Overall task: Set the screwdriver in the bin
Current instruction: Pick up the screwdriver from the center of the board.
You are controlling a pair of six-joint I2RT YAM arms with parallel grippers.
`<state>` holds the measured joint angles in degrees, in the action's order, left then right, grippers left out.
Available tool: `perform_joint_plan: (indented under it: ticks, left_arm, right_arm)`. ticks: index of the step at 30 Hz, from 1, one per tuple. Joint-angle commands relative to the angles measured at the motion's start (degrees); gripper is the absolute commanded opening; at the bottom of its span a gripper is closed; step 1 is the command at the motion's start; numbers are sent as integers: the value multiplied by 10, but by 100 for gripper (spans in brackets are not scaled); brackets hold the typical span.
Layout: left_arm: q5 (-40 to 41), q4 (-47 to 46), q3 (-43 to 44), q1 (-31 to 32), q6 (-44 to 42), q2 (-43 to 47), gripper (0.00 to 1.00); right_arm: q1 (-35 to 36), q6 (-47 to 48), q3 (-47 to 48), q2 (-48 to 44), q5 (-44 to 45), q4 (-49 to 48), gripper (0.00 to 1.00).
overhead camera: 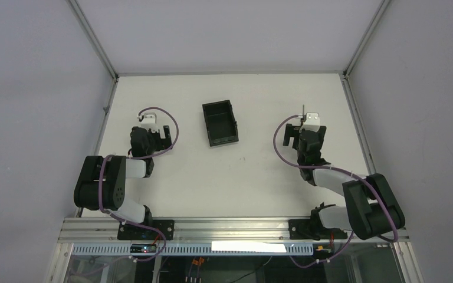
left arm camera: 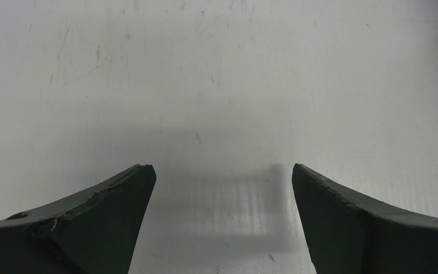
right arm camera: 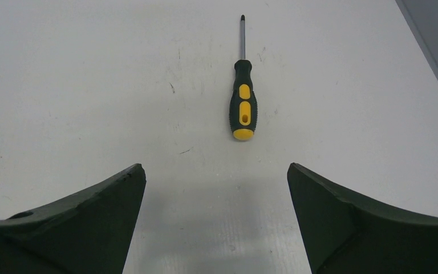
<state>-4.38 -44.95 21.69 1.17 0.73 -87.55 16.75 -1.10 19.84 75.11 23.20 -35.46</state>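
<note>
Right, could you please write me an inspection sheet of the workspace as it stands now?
Surface: white table, lightly scuffed.
Job's things: screwdriver lying flat ahead of the right claw, tip pointing away, untouched; bin upright at mid-table, apparently empty.
Clutter: nothing seen.
Claws: left claw open over bare table; right claw open, holding nothing.
Cables: purple cables looped at each wrist, clear of both things.
Surroundings: grey walls, aluminium frame posts.
</note>
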Motion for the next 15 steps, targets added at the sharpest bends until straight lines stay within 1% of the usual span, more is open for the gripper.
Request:
perform_joint_plan:
  ticks: [1,3,6,11,15]
  left_arm:
    - [11,-15,0,5,2,12,99]
    - [12,-15,0,5,2,12,99]
    - [12,-15,0,5,2,12,99]
    - [12,-15,0,5,2,12,99]
    - [12,-15,0,5,2,12,99]
  right_arm:
    - [3,7,52,-73,14,77,99]
    - [3,21,88,-106,14,140,99]
    - [3,25,151,-141,-9,246,100]
    - [3,12,253,-182,-21,359,99]
    - [3,2,344,-185,-29,444,99]
